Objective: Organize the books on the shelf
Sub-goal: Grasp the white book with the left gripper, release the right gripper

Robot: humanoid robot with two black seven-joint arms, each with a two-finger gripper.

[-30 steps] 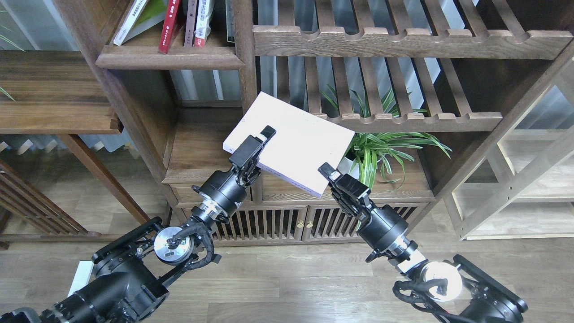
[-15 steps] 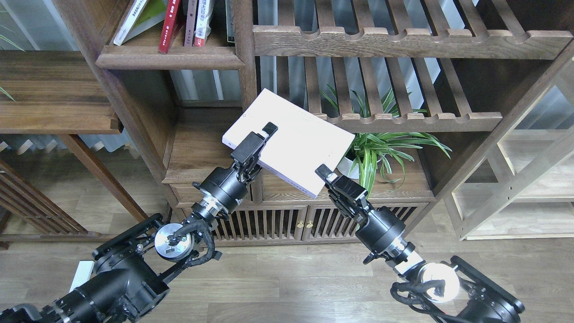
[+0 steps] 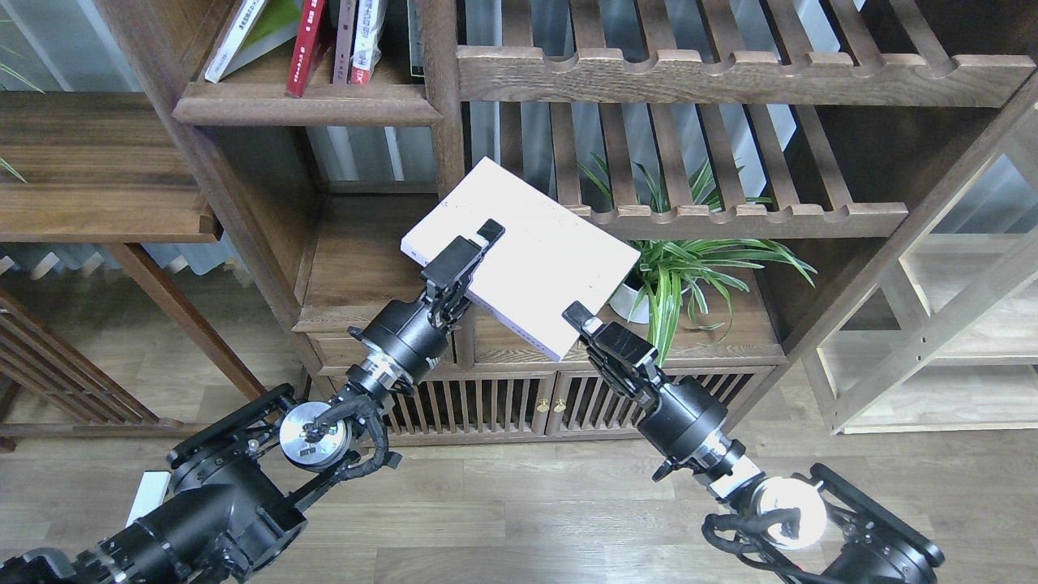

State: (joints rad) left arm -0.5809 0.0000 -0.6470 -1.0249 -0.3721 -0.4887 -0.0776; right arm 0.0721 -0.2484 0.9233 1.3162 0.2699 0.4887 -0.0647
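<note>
Your left gripper [image 3: 473,248] and right gripper [image 3: 585,328] clamp the pale book [image 3: 527,247] between them, tilted in mid-air. It hangs just right of the lower shelf [image 3: 357,268], below the shelved books [image 3: 308,40].

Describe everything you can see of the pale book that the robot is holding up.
The pale white-lavender book is a thick paperback with a plain cover and a lavender spine along its lower side. It is held in the air, tilted, in front of the bookcase, above the low cabinet top and beside the potted plant. The left gripper clamps its left edge; the right gripper clamps its lower right corner. Nothing else touches it.
</note>
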